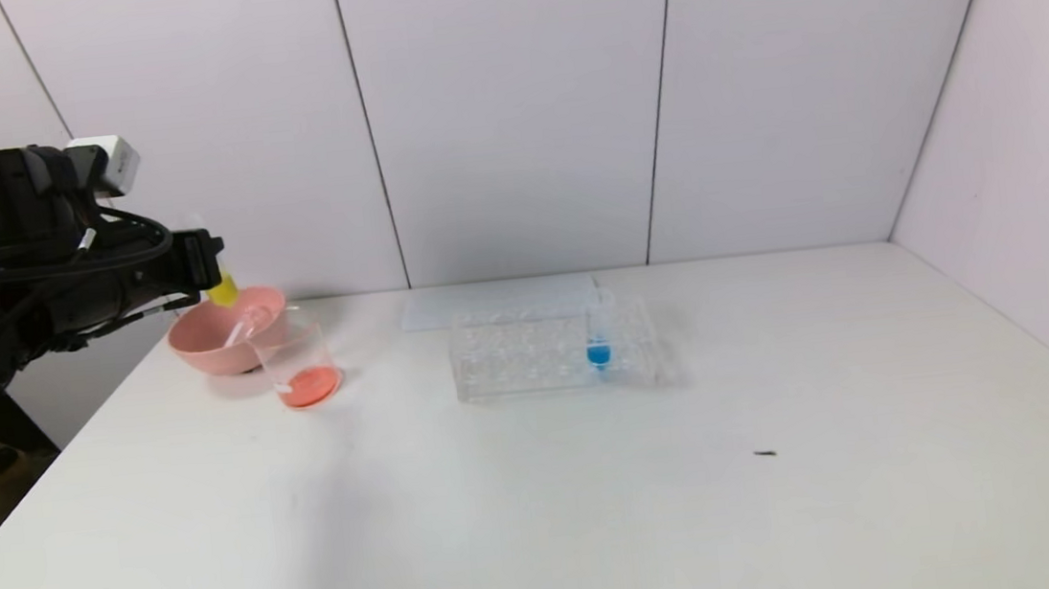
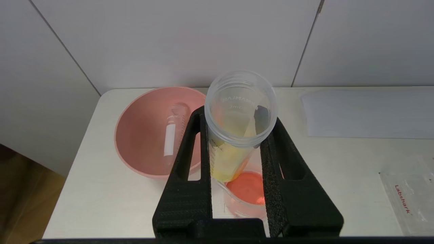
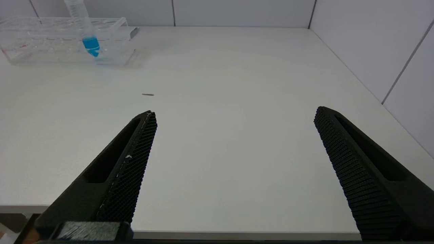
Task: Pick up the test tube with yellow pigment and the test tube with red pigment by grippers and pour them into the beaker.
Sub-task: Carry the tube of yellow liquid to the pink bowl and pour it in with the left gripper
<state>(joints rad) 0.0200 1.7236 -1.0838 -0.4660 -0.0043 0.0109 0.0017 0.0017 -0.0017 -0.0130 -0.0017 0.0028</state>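
Observation:
My left gripper (image 1: 205, 258) is shut on the test tube with yellow pigment (image 1: 223, 287), held tilted above the table's far left. In the left wrist view the gripper (image 2: 237, 115) grips the yellow tube (image 2: 230, 152) with its open mouth toward the camera, and the tube's tip is over the beaker (image 2: 237, 206). The beaker (image 1: 300, 364) holds red-orange liquid. No tube with red liquid shows; an empty clear tube (image 2: 171, 135) lies in the pink bowl (image 2: 135, 142). My right gripper (image 3: 234, 112) is open and empty over the table's front edge, out of the head view.
The pink bowl (image 1: 203, 349) stands just behind the beaker. A clear tube rack (image 1: 530, 356) with a blue-liquid tube (image 1: 598, 345) stands mid-table, with a white sheet (image 1: 496, 302) behind it. A small dark speck (image 1: 765, 453) lies to the right.

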